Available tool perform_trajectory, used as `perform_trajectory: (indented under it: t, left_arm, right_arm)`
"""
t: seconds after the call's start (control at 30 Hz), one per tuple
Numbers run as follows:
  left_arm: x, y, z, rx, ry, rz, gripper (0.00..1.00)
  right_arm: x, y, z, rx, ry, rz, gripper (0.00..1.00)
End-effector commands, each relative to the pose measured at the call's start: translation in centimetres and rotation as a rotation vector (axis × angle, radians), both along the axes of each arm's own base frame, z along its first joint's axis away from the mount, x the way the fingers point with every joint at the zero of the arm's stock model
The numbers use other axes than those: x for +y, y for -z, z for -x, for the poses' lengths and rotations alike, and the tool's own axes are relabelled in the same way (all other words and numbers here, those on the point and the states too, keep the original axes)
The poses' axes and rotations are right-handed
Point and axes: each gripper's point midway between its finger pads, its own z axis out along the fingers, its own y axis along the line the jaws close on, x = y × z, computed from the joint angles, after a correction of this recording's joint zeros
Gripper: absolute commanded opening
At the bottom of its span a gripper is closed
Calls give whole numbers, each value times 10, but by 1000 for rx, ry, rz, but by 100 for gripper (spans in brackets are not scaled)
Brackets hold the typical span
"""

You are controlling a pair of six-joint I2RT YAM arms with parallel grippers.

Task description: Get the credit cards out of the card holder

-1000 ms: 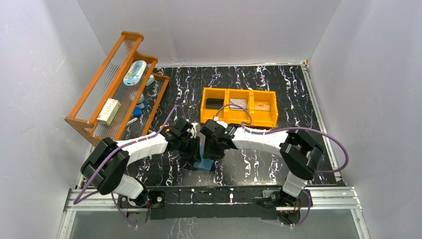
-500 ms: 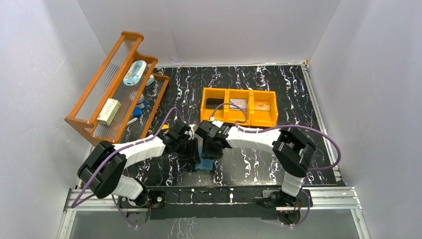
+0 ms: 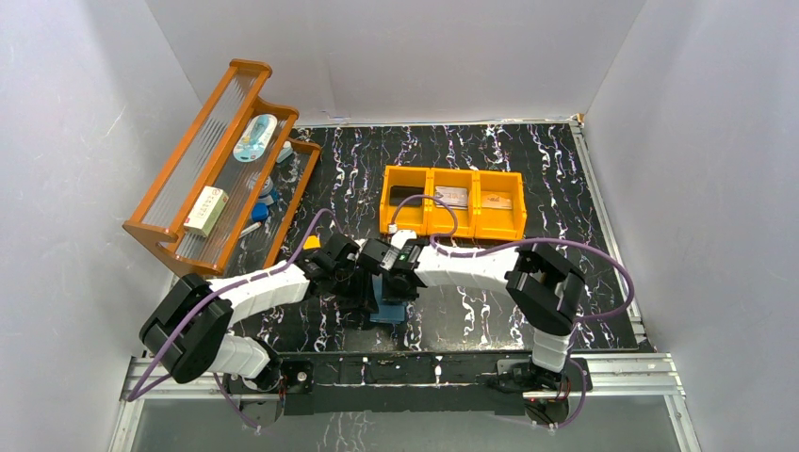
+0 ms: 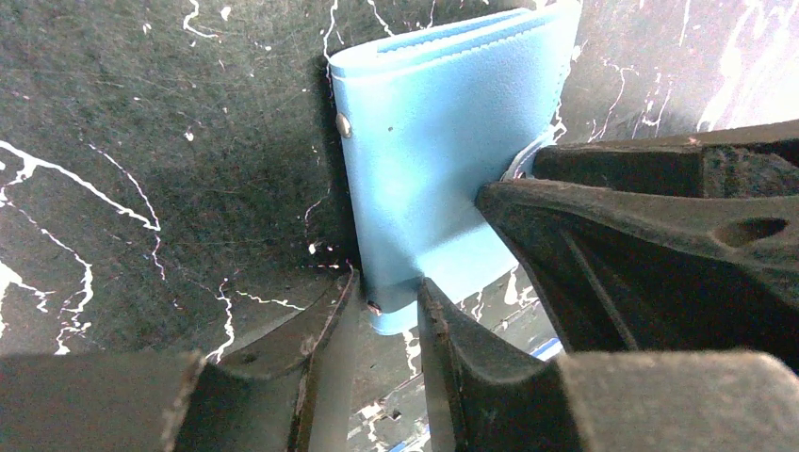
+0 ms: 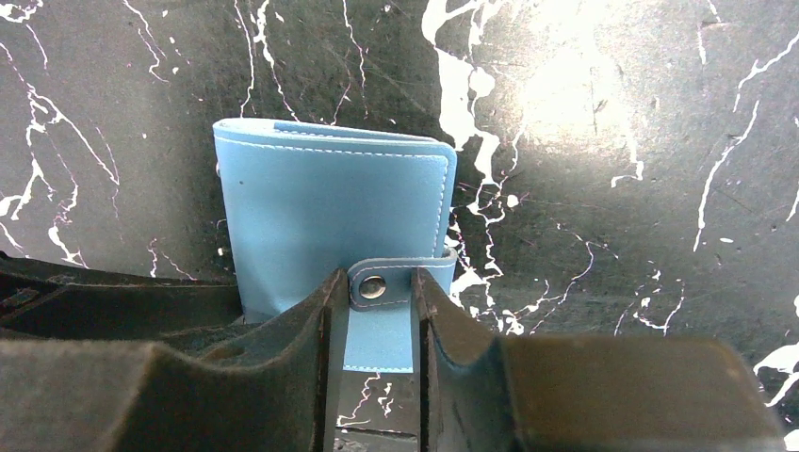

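The card holder (image 3: pixel 387 307) is a teal-blue wallet lying on the black marbled table, folded shut. My two grippers meet over it. In the left wrist view its bottom corner (image 4: pixel 400 306) sits between the fingers of my left gripper (image 4: pixel 386 297), which is shut on it. In the right wrist view the closing tab with its metal snap (image 5: pixel 374 285) lies between the fingers of my right gripper (image 5: pixel 374 292), which have closed in on it. The credit cards are hidden inside the closed holder (image 5: pixel 330 207).
An orange three-compartment bin (image 3: pixel 452 227) stands behind the grippers with flat items in its compartments. A wooden tiered rack (image 3: pixel 179 231) with small packages leans at the back left. A small yellow-orange block (image 3: pixel 312 242) lies by my left arm.
My right arm has reached further left over the holder and its jaws have narrowed around the tab. My left gripper has tightened slightly on the corner.
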Motion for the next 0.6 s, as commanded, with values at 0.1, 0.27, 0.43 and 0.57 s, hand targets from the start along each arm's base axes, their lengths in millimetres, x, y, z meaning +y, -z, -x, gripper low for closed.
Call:
perform_trajectory:
  t: [0.1,0.27,0.43,0.57]
  left_arm:
    - [7,3,6,6,-13,-30,27]
    - [11,8,8,10,-18,-49,27]
    - [19,16,12,18,-30,-81,26]
    - [22,19,13,21,-31,-94,24]
  right_arm:
    - [-15,7,1,22,36,-47,20]
    - [-9,-5,-5,46,48,-228,15]
    - [-6,-7,0,122,63,-455,14]
    - [-25,-5,-2,113,110,-393,10]
